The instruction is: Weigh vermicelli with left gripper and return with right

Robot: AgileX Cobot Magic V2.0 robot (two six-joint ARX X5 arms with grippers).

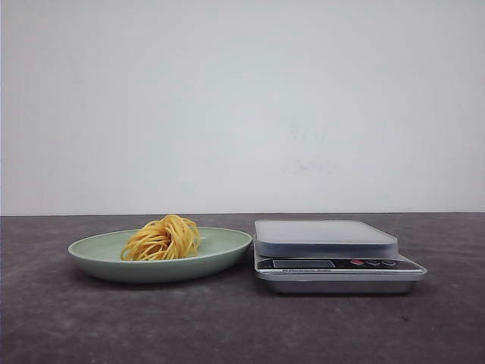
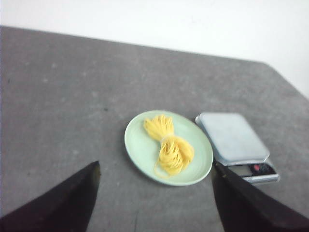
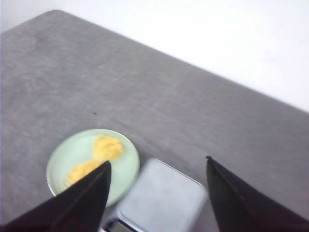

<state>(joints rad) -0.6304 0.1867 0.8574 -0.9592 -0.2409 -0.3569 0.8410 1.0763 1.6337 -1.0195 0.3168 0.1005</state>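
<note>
The vermicelli (image 1: 162, 238) lay as a loose golden bundle on the pale green plate (image 1: 227, 244), about at the plate's middle in the front view, which left bare rim on every side for a gripper to come down over the strands. In the left wrist view the bundle looked drawn out into two joined lobes rather than one tight nest, so a grasp at the waist would likely gather most of it. The plate sat left of centre in the front frame, on the side of the left arm that must lift first. Just beside it, to the right and not touching as far as could be told, stood the silver scale (image 1: 327, 232), its flat pan bare and its display facing the camera, ready to receive the load. Both rested on the dark grey surface (image 1: 227, 326). The left gripper (image 2: 155, 193) hung well above the plate with its fingers spread wide and nothing between them; the right gripper (image 3: 158, 191) hovered likewise, parted and unloaded, above the scale and plate
</note>
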